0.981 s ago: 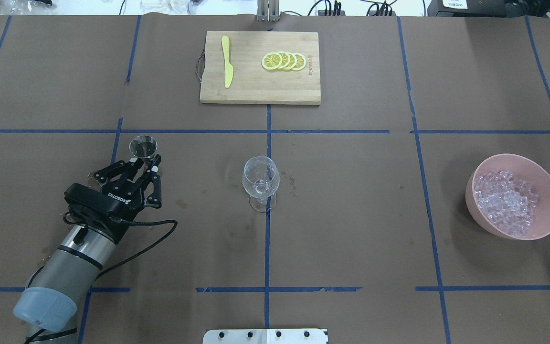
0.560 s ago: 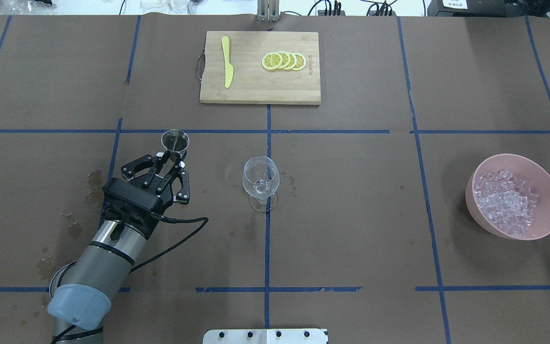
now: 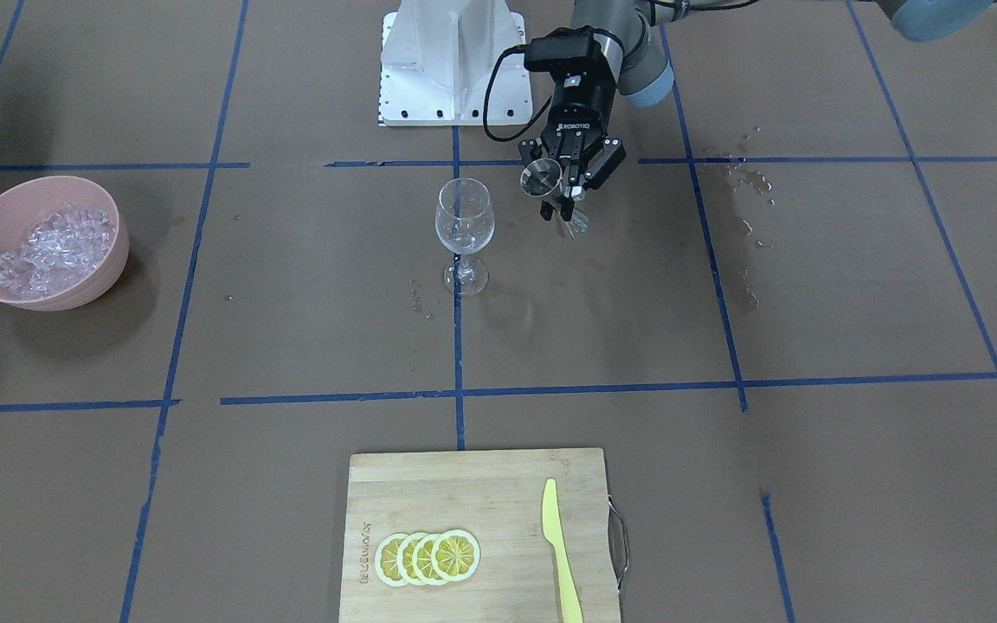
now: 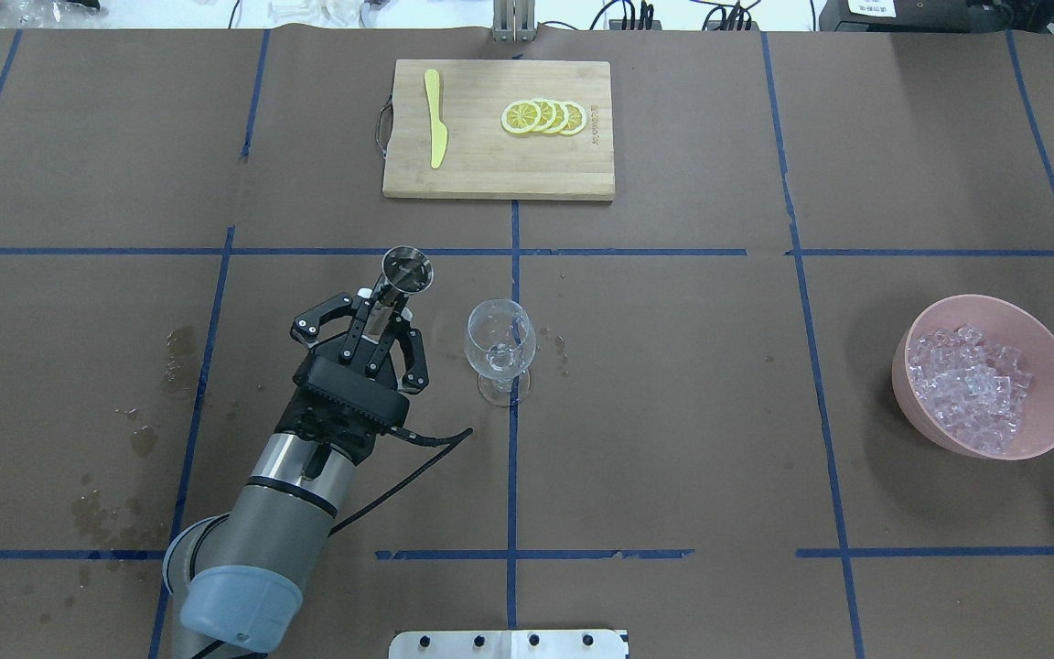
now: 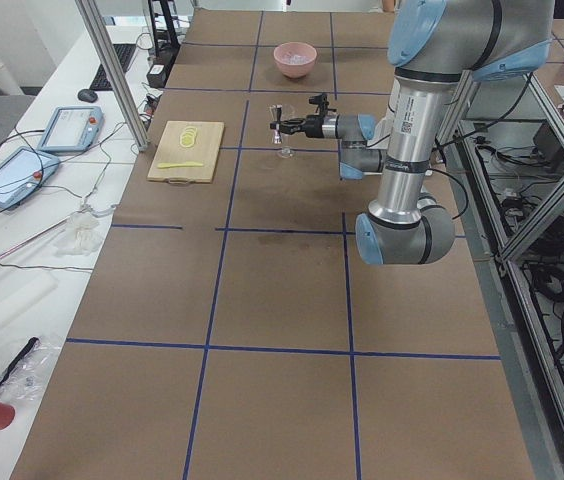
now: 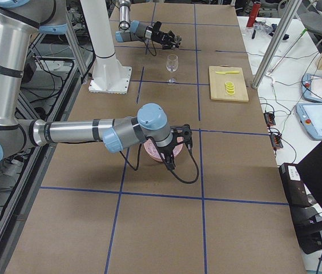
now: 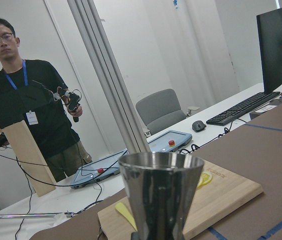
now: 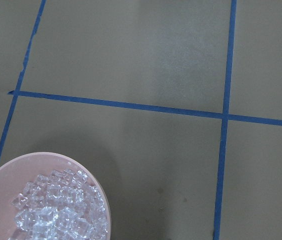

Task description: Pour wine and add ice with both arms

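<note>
My left gripper point(image 4: 386, 316) is shut on a steel jigger point(image 4: 407, 268) and holds it upright above the table, just left of the clear wine glass point(image 4: 500, 343). The front view shows the gripper point(image 3: 564, 192), the jigger point(image 3: 542, 177) and the glass point(image 3: 464, 216). The jigger point(image 7: 161, 195) stands in the lower middle of the left wrist view. The ice point(image 4: 971, 375) lies in a pink bowl point(image 4: 1053, 430) at the right. My right gripper point(image 6: 186, 136) shows only in the right side view, over the bowl; it is open. The right wrist view shows the ice point(image 8: 56, 220) below.
A wooden cutting board point(image 4: 490, 174) with lemon slices point(image 4: 544, 117) and a yellow knife point(image 4: 435, 119) lies at the far middle. Wet stains point(image 4: 179, 348) mark the paper at the left. The white pedestal point(image 3: 455, 61) stands at the near edge. An operator point(image 7: 31, 110) stands beyond the table.
My left arm has moved right with the jigger, from the left grid line to just beside the wine glass. The glass and bowl have not moved.
</note>
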